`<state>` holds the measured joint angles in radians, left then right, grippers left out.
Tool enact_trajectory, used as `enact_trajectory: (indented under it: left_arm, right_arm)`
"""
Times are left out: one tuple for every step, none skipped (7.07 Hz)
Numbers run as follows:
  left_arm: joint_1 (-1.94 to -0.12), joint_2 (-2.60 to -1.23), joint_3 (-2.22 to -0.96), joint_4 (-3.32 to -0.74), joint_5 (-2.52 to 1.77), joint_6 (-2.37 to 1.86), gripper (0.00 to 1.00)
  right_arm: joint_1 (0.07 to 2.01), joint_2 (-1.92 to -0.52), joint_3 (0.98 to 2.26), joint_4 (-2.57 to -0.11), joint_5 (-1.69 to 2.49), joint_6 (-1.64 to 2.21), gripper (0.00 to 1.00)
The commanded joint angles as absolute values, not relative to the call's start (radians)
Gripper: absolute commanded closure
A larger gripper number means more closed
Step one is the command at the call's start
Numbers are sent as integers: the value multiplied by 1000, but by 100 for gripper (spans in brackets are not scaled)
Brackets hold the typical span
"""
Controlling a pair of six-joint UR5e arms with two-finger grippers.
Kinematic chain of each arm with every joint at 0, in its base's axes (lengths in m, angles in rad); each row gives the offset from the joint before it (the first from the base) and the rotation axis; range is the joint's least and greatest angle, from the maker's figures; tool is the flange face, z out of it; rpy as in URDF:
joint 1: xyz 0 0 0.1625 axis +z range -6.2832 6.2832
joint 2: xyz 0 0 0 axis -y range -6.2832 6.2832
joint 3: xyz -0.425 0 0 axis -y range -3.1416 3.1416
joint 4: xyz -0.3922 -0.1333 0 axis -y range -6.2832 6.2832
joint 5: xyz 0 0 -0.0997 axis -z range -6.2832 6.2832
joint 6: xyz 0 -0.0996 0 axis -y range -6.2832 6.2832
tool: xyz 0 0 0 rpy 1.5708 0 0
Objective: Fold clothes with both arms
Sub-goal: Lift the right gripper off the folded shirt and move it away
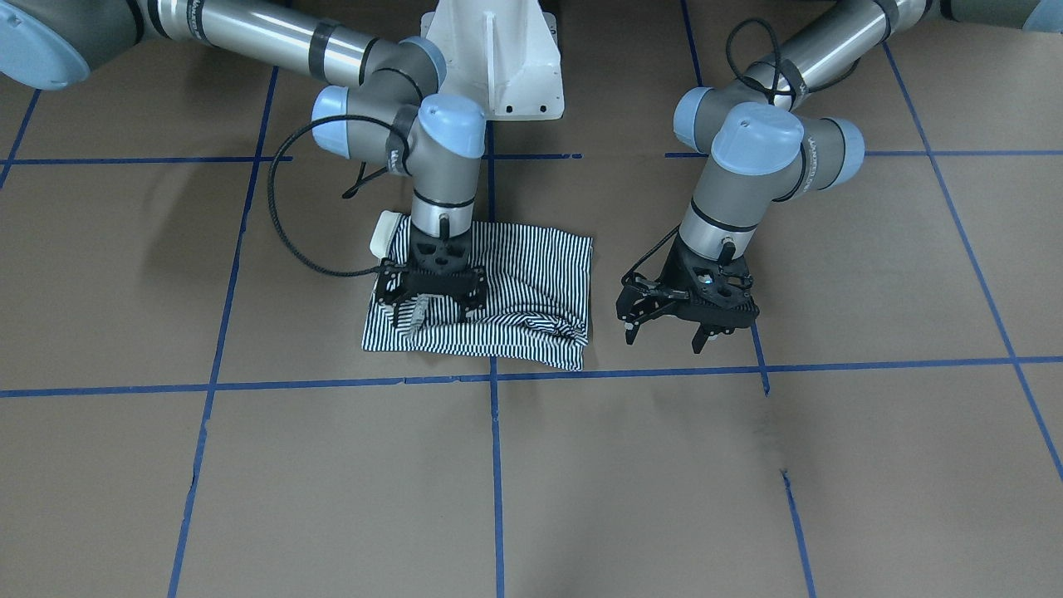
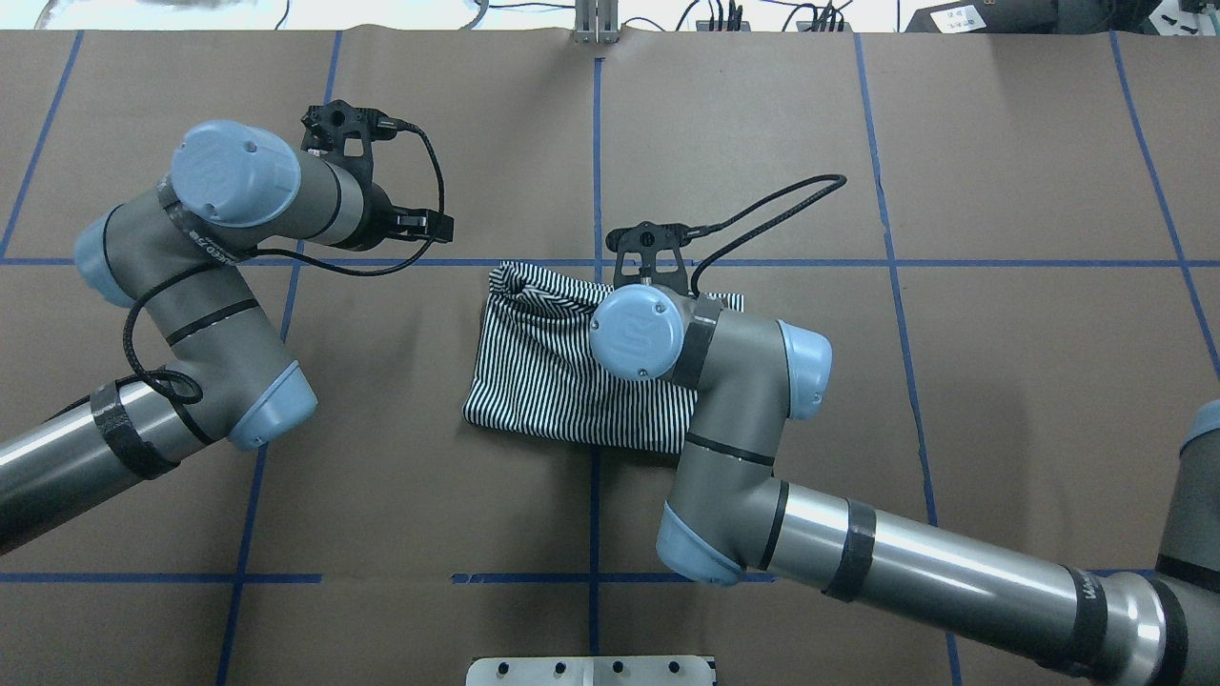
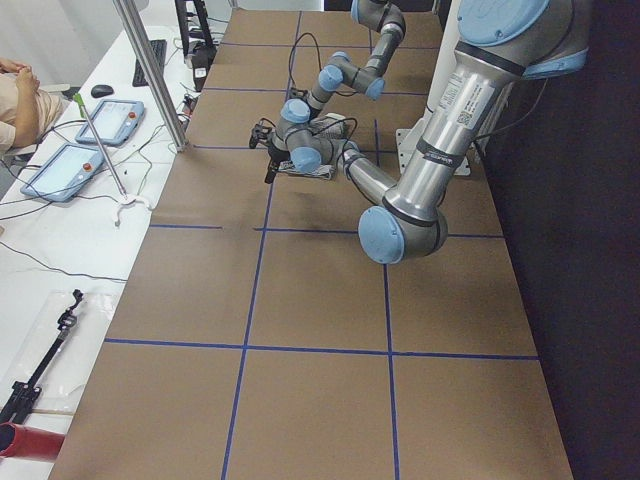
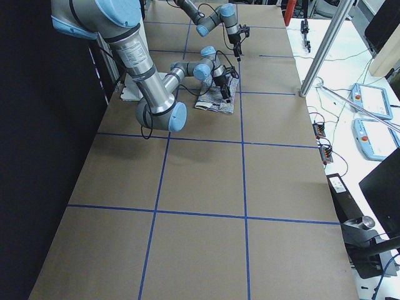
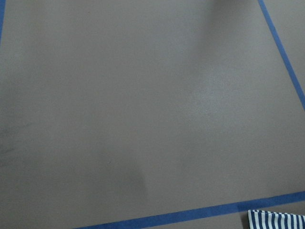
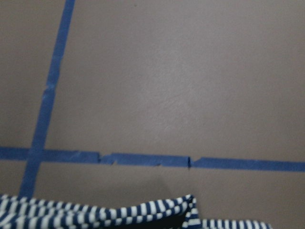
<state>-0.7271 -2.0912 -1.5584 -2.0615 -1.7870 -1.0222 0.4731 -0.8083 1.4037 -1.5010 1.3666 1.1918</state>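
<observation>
Shirt: The striped polo shirt is lying on the bench as a folded packet. It is directly under the right tool and near the left tool, on the side that is facing the right tool.
Collar: The cream collar is sticking out behind the right tool, toward the robot's base.
Right tool: The right tool is pointing down at an angle onto the packet, close to the collar end. Its jaws are looking spread, with the tips resting on the cloth, and no cloth is showing pinched between them.
Left tool: The left tool is hanging over the bare bench, apart from the shirt's edge. Its jaws are standing wide apart and holding nothing.
Loose part: Ahead of the right tool, on the side away from the robot, a bunched roll of cloth is making that edge uneven.
Handling: The shirt is probably light, soft and limp. It is likely to sag between two holds and to slide easily on the smooth bench. With several layers, a shallow pinch may be lifting only the top one.
Where to hold: Probably best at the two corners of the bunched edge, one tool on each, low against the bench and taking all layers together.
Progress: The folding is looking nearly finished, with only tidying or one last fold remaining.
</observation>
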Motion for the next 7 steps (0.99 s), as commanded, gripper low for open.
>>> enact_trajectory:
  left_arm:
    - [-726,-2091,-1566,-2063,-1787,-1040,0]
    - [-726,-2088,-1565,-2072,-1787,-1040,0]
    - [-721,-2092,-1563,-2072,-1786,-1055,0]
    - [-715,-2104,-1563,-2072,-1786,-1105,0]
    - [-700,-2108,-1565,-2072,-1787,-1126,0]
    - [-689,-2114,-1565,-2071,-1787,-1143,0]
    - [-689,-2112,-1563,-2072,-1787,-1141,0]
  right_arm:
    - [566,-778,1303,-1476,1400,1114,0]
    - [616,-778,1301,-1476,1454,1076,0]
    - [676,-782,1302,-1438,1553,1021,0]
    - [707,-837,1308,-1302,1665,976,0]
    - [707,-882,1328,-1239,1677,971,0]
    - [704,-885,1362,-1250,1677,976,0]
    - [681,-873,1399,-1320,1674,989,0]
